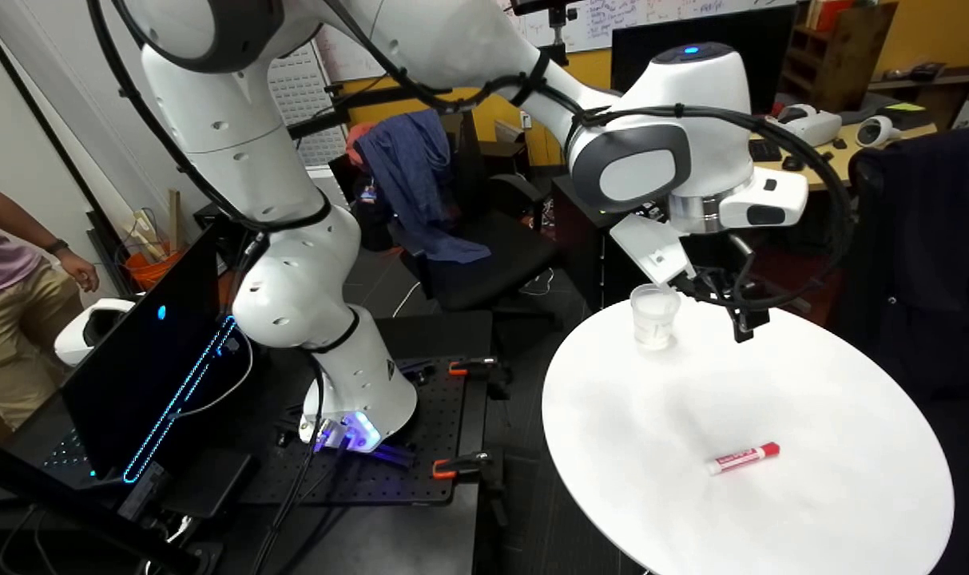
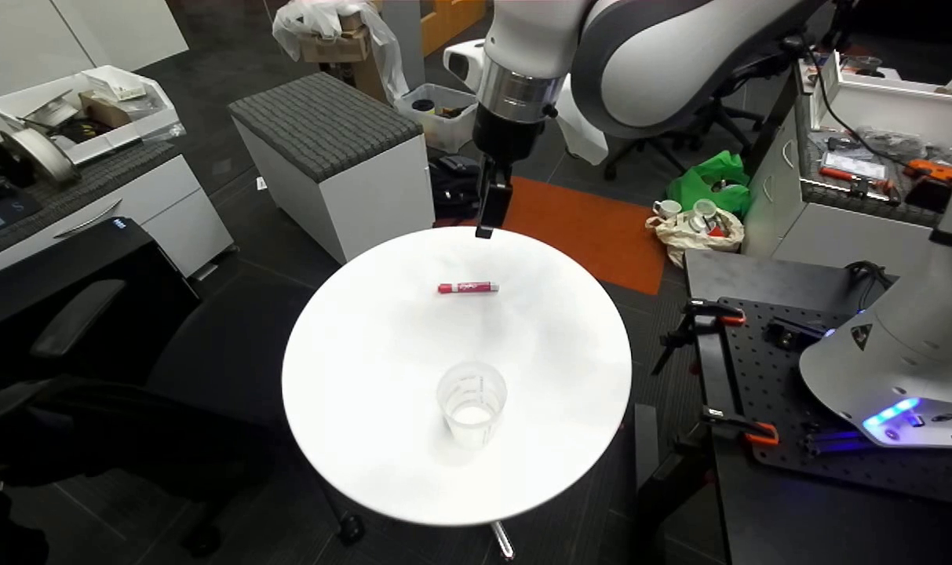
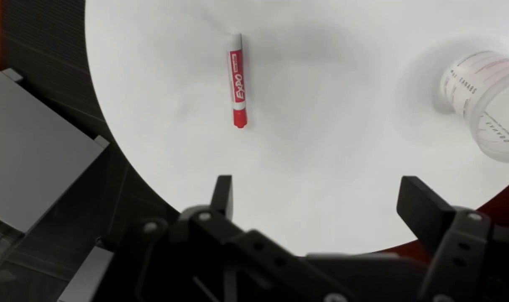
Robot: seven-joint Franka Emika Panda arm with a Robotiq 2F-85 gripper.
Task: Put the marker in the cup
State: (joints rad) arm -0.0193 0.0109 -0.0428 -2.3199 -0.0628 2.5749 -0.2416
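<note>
The gripper (image 3: 315, 184) is hanging above the white table (image 1: 612, 447), its fingers (image 3: 224, 193) standing wide apart. The marker (image 3: 237, 79) is lying on the table, well apart from the cup (image 2: 470, 402). In the wrist view the marker's long axis is running nearly vertically, the red cap (image 3: 239, 118) pointing toward the lower edge; there the EXPO lettering (image 3: 238, 87) is showing legibly. The cup is standing upright, appearing whole in both exterior views while the wrist view is cropping it. An exterior view alone is including a person (image 1: 5, 263).
</note>
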